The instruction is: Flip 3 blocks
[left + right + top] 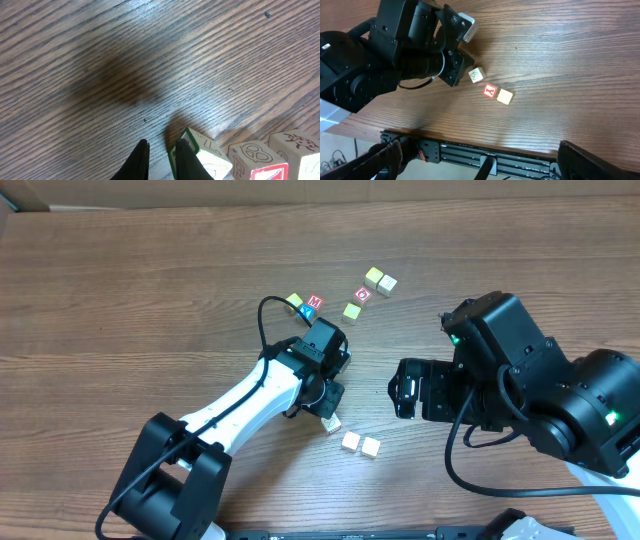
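**Left gripper: nearly closed, empty, at the end of a row of three blocks**

1. Left gripper [161, 150]. It points down at the table [100, 60]. The jaws are drawn in to a narrow slit with bare wood showing through, and nothing is held between them. One finger [186, 160] stands against the side of the nearest block.
2. Nearest block [207, 155]. Pale wood with a green edge, outside the jaws and touching that finger. The right wrist view shows a green drawing on its cream face. Whether it sits flat cannot be told.
3. Middle block [255, 162]. Just beside the nearest block. It has a red-framed face, which reads as a red Y from the right wrist.
4. End block [297, 147]. Just beside the middle block and last in the row, with a brown drawing on one side. Its top is plain cream in the right wrist view.
5. Left arm [250, 395]. White, reaching from the near left of the table to its centre. A black cable [262, 320] loops above it.
6. Right gripper [480, 147]. The jaws are spread wide with nothing between them. It sits on the right of the table, facing the row and apart from it.
7. Loose group of blocks [363, 294]. Seven blocks lie farther across the table, beyond the left gripper. They include a red M, a blue X, a red O, yellow faces and a cream face.
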You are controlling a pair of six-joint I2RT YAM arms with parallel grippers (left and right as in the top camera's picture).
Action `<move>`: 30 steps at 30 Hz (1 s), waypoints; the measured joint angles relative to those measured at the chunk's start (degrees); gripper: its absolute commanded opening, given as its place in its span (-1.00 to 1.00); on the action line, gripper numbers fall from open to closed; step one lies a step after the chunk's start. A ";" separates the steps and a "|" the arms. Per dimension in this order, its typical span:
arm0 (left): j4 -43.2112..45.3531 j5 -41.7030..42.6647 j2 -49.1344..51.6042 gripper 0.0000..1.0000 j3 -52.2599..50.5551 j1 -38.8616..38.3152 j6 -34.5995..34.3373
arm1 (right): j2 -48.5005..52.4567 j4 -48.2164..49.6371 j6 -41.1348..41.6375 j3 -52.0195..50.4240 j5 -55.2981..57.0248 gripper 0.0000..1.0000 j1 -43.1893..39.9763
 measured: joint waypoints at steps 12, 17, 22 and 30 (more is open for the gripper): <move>0.96 0.24 0.07 -0.73 -1.31 0.00 0.00 | 0.00 -0.20 0.02 0.00 -1.29 1.00 0.00; 1.20 1.11 0.07 -0.75 -2.38 0.00 0.00 | 0.00 -0.26 0.04 0.00 -1.33 1.00 -0.02; 1.38 2.14 0.07 -0.81 -3.87 0.00 0.00 | 0.00 -0.28 0.02 0.00 -1.68 1.00 -0.02; 1.14 4.13 0.07 -0.84 -4.31 -0.13 0.00 | 0.00 -0.28 0.02 0.00 -1.70 1.00 -0.02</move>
